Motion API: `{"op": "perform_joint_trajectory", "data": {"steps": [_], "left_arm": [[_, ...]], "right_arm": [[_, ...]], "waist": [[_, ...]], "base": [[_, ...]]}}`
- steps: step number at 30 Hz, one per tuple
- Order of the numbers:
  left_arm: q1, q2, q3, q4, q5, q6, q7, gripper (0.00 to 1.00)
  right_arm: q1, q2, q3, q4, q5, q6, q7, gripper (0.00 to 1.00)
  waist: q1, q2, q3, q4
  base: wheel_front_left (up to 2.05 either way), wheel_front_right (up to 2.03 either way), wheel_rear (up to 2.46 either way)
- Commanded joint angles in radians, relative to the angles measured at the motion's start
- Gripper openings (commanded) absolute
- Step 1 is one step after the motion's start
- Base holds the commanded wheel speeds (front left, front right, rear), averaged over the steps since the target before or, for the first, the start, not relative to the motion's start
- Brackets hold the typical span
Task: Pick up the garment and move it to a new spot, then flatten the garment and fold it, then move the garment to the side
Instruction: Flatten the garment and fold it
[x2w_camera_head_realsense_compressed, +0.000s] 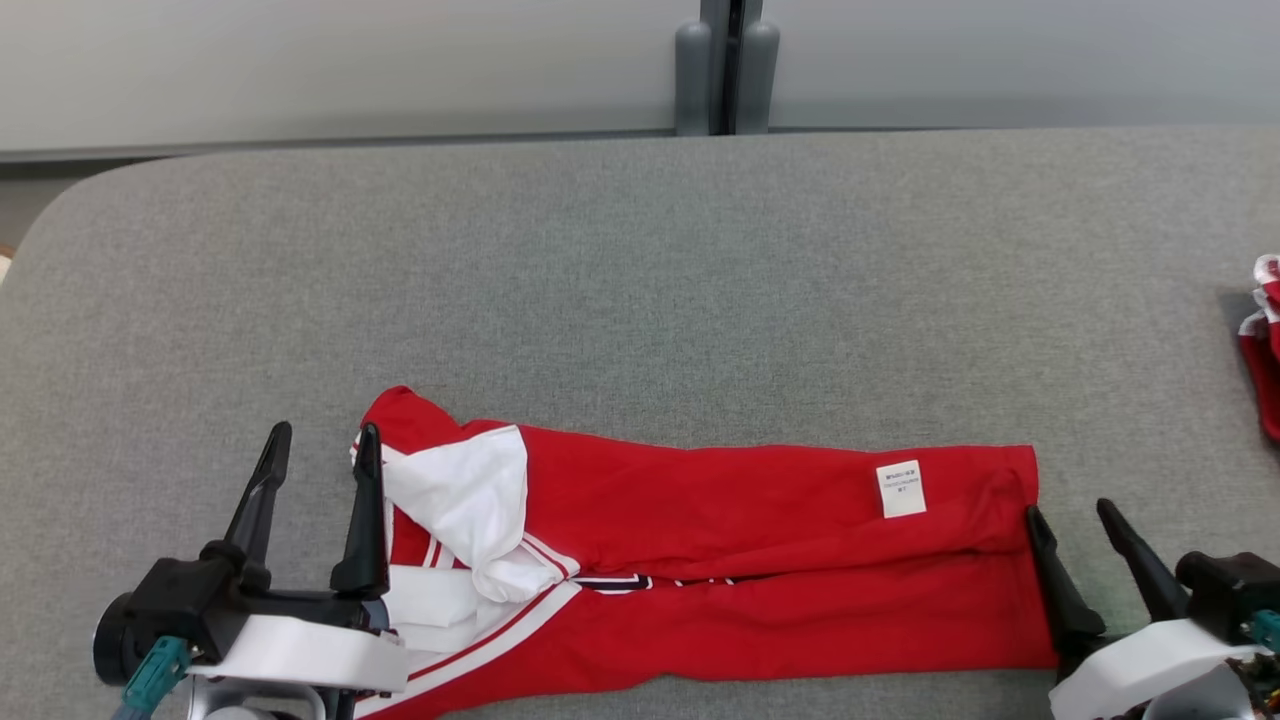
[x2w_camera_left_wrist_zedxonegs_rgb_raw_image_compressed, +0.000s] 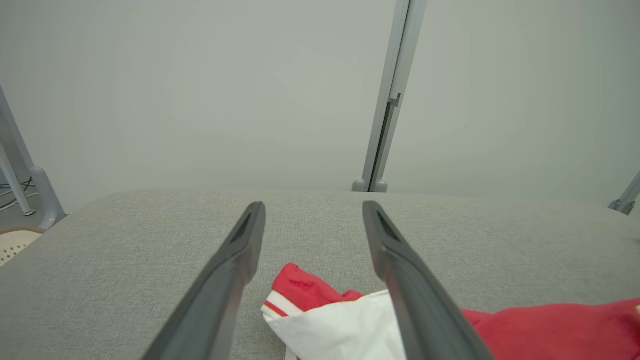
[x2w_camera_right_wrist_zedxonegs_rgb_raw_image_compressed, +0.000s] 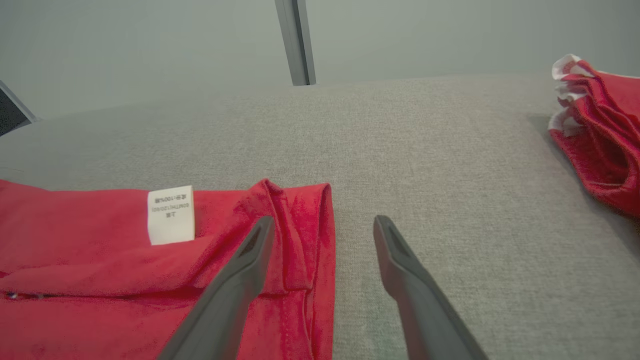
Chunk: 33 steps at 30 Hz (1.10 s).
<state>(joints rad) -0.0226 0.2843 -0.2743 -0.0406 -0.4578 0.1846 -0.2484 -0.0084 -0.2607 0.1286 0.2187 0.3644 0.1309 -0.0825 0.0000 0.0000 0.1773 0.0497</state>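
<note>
Across the near edge of the grey fabric-covered surface (x2w_camera_head_realsense_compressed: 640, 300), the red garment with white trim (x2w_camera_head_realsense_compressed: 750, 560) lies folded into a long band, its white care label (x2w_camera_head_realsense_compressed: 901, 489) facing up. I hold my left gripper (x2w_camera_head_realsense_compressed: 325, 432) at its white-sleeved end and my right gripper (x2w_camera_head_realsense_compressed: 1068, 510) at its hem end, both with fingers spread apart and holding nothing. By my judgement, the danger lies in the pinch: catching just the top layer at either end would let the fold fall open on lifting, and the loose white sleeve panel (x2w_camera_head_realsense_compressed: 470, 500) could slide out. Uneven pulls would twist the band. A second crumpled red garment (x2w_camera_head_realsense_compressed: 1265, 350) sits well apart at my right.
</note>
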Motion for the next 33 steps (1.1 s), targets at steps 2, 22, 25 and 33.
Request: {"op": "perform_joint_trajectory", "data": {"steps": [2,22,25,33], "left_arm": [[-0.026,-0.001,-0.001,0.008,0.009,-0.009,-0.008,1.0],[-0.045,-0.014,0.03,0.036,0.026,-0.029,-0.017,1.0],[-0.042,-0.018,0.03,0.039,0.027,-0.033,-0.017,1.0],[-0.029,-0.028,0.038,0.046,0.032,-0.037,-0.017,1.0]], "right_arm": [[-0.028,0.002,0.016,0.053,0.016,0.0,-0.017,1.0],[-0.097,-0.042,0.147,0.29,0.194,-0.002,-0.151,0.0],[-0.081,-0.082,0.098,0.279,0.198,-0.002,-0.161,0.0],[-0.031,-0.169,-0.036,0.264,0.198,-0.001,-0.159,0.0]], "waist": [[0.0,0.0,0.029,0.01],[0.0,0.0,0.037,-0.006],[0.0,0.0,0.029,-0.004],[0.0,0.0,0.009,-0.013]], "base": [[0.0,0.0,0.0],[0.0,0.0,0.0],[0.0,0.0,0.0],[0.0,0.0,0.0]]}}
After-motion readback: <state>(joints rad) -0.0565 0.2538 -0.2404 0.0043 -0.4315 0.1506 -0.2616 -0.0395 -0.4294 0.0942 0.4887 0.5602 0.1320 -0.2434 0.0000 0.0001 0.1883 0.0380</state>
